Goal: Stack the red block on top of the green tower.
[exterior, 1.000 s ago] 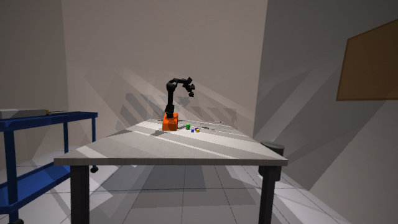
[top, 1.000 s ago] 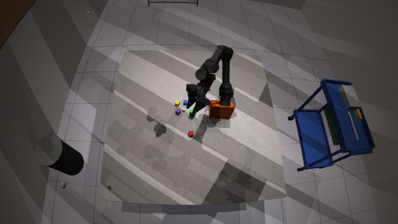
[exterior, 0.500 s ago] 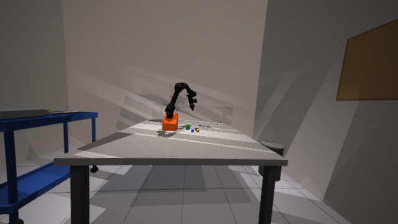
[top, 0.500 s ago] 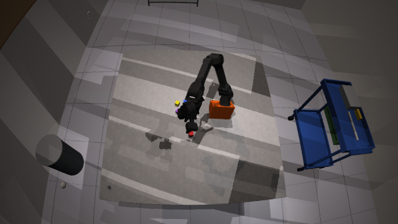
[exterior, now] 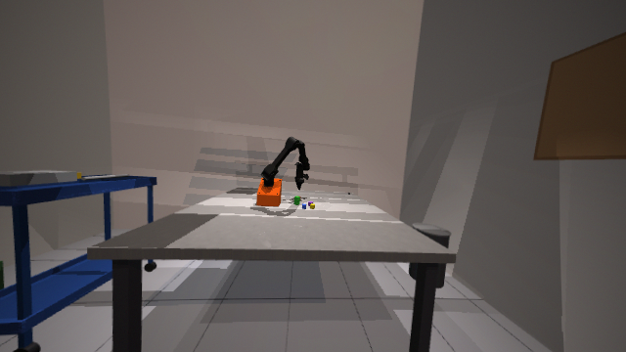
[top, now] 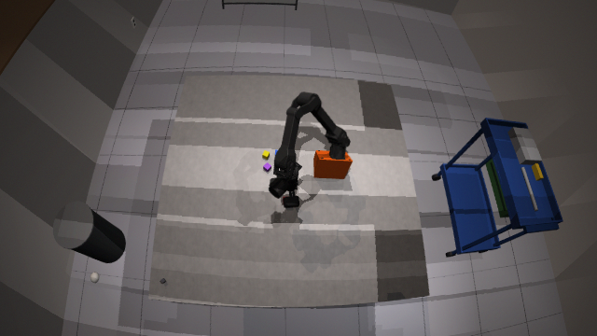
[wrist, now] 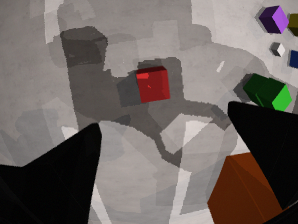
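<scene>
The red block [wrist: 154, 85] lies on the table, seen in the wrist view above the image centre; in the top view the gripper hides nearly all of it. The green tower [exterior: 296, 200] [wrist: 260, 90] stands upright between the red block and the other blocks, near the right finger in the wrist view; in the top view the arm hides it. My gripper [exterior: 299, 188] [wrist: 166, 118] is open and empty, pointing down above the table. In the wrist view the red block shows beyond the fingertips, between their two sides. Nothing is on top of the tower.
Purple [top: 267, 167] [wrist: 272, 20], yellow [top: 266, 154] [exterior: 312, 206] and blue [exterior: 304, 206] [wrist: 294, 59] blocks lie close together past the tower, with a small white cube [wrist: 278, 49] nearby. The arm's orange base [top: 331, 169] [exterior: 269, 197] [wrist: 240, 185] stands on the tower's other side.
</scene>
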Robot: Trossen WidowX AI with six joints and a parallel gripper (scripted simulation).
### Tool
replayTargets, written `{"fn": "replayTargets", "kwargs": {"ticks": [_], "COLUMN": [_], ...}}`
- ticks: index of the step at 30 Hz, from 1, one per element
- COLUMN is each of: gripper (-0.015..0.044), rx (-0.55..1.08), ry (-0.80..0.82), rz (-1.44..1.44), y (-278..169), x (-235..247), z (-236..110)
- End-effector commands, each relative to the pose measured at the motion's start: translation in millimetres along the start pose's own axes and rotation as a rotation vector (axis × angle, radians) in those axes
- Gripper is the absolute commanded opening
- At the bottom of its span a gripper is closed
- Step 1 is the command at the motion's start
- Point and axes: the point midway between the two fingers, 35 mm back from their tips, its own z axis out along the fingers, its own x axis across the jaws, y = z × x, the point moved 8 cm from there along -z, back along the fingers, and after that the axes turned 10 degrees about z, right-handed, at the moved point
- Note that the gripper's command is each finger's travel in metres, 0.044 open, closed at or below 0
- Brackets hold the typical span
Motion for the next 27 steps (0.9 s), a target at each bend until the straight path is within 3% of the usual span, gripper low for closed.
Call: {"fn": "replayTargets", "kwargs": {"ticks": [1, 10, 27], "gripper": [0.0440, 0.0440, 0.0440], "rx": [-0.002, -0.003, -0.003], "ry": [-0.013, -0.016, -0.016], "rz": [-0.002, -0.001, -0.001], "y": [1, 2, 3], "x": [2, 1, 2], "z": [-3, 48, 65]}}
